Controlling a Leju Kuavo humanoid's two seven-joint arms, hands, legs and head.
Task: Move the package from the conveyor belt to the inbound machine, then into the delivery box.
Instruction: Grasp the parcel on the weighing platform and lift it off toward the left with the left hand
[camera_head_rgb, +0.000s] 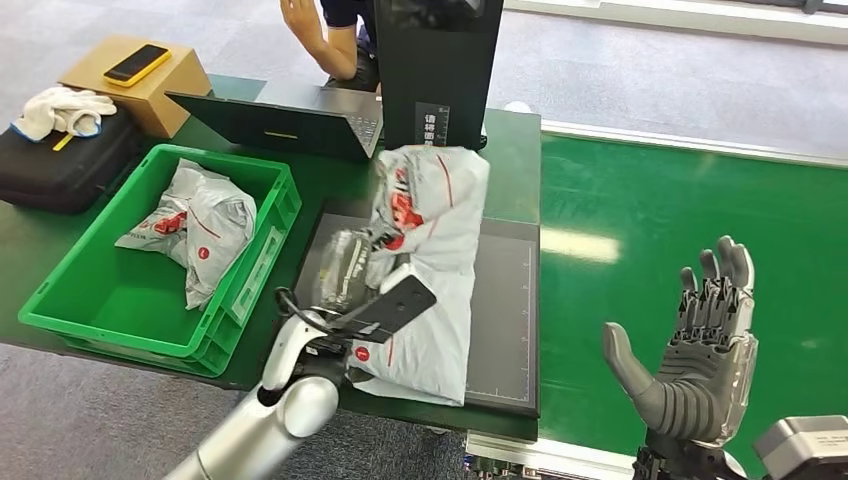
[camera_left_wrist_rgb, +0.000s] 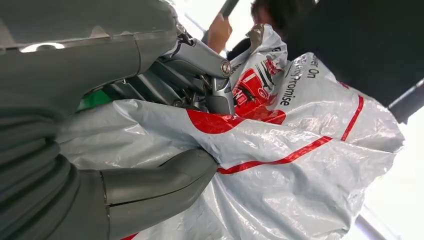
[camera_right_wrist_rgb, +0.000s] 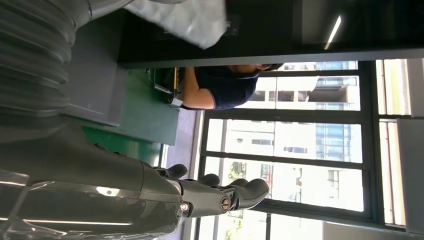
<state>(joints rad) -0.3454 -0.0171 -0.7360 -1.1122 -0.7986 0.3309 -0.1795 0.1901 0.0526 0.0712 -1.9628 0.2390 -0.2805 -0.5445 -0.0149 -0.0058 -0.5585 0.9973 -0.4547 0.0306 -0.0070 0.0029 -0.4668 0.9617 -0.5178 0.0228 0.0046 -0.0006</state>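
The green conveyor belt (camera_head_rgb: 690, 220) fills the right half of the head view, and left of it, at centre frame, lies the dark flat platform of the inbound machine (camera_head_rgb: 505, 330), with its black upright column (camera_head_rgb: 437, 70) rising at top centre. At the left of the frame sits the green delivery box (camera_head_rgb: 60, 300), already holding one grey poly mailer (camera_head_rgb: 205, 225). The package in play, a grey-white plastic mailer bag with red stripes and a red logo (camera_head_rgb: 435, 260), is at centre frame over the machine's platform, its lower part draped on the platform and its upper part lifted. The left hand (camera_head_rgb: 355, 265) grips it near the middle: in the left wrist view the thumb (camera_left_wrist_rgb: 160, 182) presses in from one side and the fingers (camera_left_wrist_rgb: 207, 80) dig into the crumpled film from the other. The bag looks light, soft and floppy, with slick film that bunches and sags, so a broad grasp on a gathered fold near the bulkier middle probably holds better than an edge, which could slide free. The right hand (camera_head_rgb: 700, 365) is at the lower right of the frame, over the belt, upright, fingers spread and holding nothing.
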